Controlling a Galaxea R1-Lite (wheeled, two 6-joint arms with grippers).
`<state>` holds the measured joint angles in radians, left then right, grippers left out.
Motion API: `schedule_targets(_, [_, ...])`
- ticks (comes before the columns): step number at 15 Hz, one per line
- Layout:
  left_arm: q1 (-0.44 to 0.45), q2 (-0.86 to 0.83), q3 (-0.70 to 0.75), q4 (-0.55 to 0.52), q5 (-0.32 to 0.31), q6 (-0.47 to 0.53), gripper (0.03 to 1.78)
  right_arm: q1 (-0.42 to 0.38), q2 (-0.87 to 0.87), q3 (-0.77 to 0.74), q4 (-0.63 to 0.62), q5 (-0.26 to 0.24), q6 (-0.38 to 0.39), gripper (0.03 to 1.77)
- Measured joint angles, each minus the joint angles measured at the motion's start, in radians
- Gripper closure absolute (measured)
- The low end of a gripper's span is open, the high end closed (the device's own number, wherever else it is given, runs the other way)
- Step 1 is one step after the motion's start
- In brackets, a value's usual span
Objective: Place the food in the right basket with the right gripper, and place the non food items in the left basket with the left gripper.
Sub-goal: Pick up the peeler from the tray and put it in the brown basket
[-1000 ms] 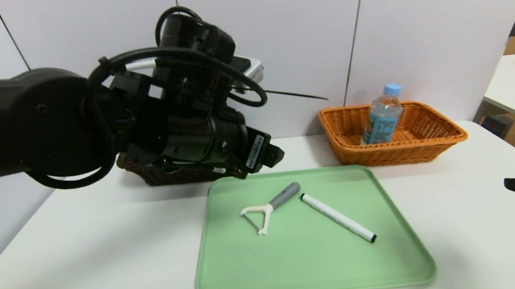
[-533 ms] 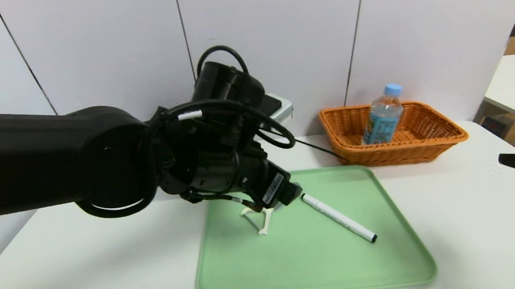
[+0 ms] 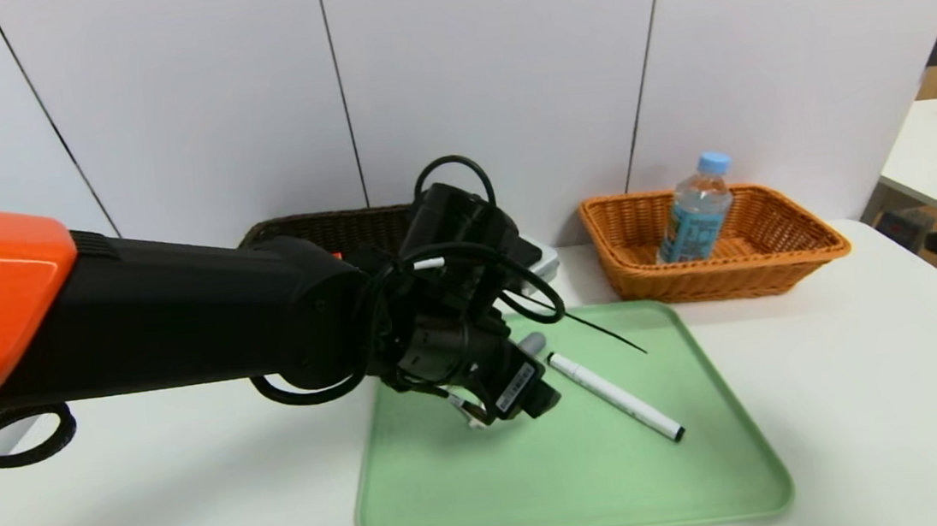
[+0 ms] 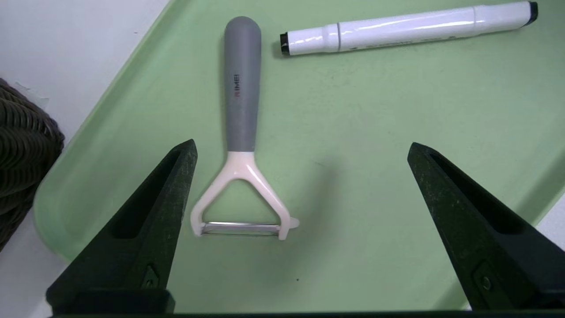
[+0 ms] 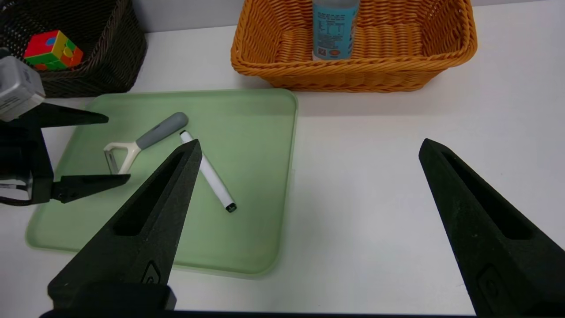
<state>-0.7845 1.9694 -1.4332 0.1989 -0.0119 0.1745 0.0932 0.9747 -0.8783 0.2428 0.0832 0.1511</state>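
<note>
Peeler point(image 4: 240, 145) flat on green tray point(image 4: 397, 176), grey handle toward marker point(image 4: 406, 26), blade end between left gripper point(image 4: 300, 185) fingers, untouched. Left gripper low over tray, jaws spread wide, holding nothing. Marker just beside peeler handle, apart from it. Puzzle cube point(image 5: 53, 49) inside dark brown basket point(image 5: 110, 57). Water bottle point(image 3: 694, 211) upright in orange-tan basket point(image 3: 803, 252). Right gripper point(image 5: 309, 221) off to right above white table point(image 5: 375, 176), jaws wide, empty.
</note>
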Motion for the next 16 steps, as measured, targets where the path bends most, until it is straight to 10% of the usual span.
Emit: schedule_targets(16, [0.086, 0.104, 0.014, -0.091, -0.069, 0.121, 0.12, 0.0, -0.045, 0.018, 0.004, 0.03, 0.012, 0.1])
